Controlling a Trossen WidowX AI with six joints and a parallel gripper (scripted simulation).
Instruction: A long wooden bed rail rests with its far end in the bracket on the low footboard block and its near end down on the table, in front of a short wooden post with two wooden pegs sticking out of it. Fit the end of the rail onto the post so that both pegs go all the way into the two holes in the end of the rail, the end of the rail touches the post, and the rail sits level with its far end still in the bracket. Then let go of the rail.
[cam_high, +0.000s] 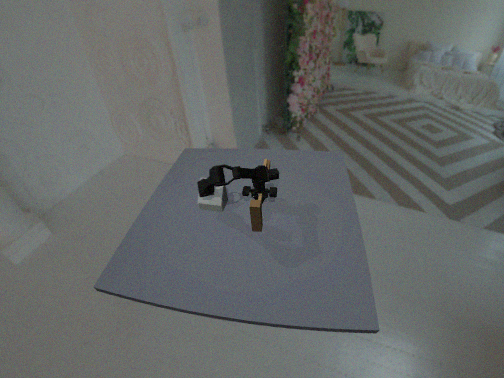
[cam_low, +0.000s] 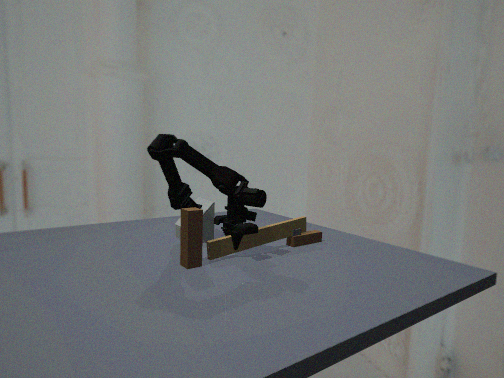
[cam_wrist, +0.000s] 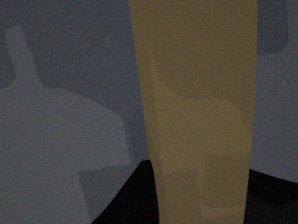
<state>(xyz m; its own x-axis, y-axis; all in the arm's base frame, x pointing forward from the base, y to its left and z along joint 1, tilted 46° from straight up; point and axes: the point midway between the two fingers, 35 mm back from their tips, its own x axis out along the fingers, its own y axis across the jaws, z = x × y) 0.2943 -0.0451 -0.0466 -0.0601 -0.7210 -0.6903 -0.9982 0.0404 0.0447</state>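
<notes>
The long light-wood rail (cam_low: 277, 232) (cam_wrist: 200, 75) slopes down from the footboard block (cam_low: 309, 239), where its far end sits at the bracket (cam_low: 297, 232). Its near end is low, at or just above the table; I cannot tell which. A narrow gap shows between that end and the upright brown post (cam_low: 191, 239) (cam_high: 256, 217). The pegs and the holes cannot be made out. My gripper (cam_low: 237, 242) (cam_wrist: 170, 165) points down and is shut on the rail a little behind its near end, with one finger on each side.
A pale angular block (cam_high: 212, 201) (cam_low: 209, 225) stands by the arm's base, to the left of the rail in the top view. The arm arches over from there to the rail. The grey table (cam_high: 225, 280) (cam_low: 125, 300) ends well in front of the post.
</notes>
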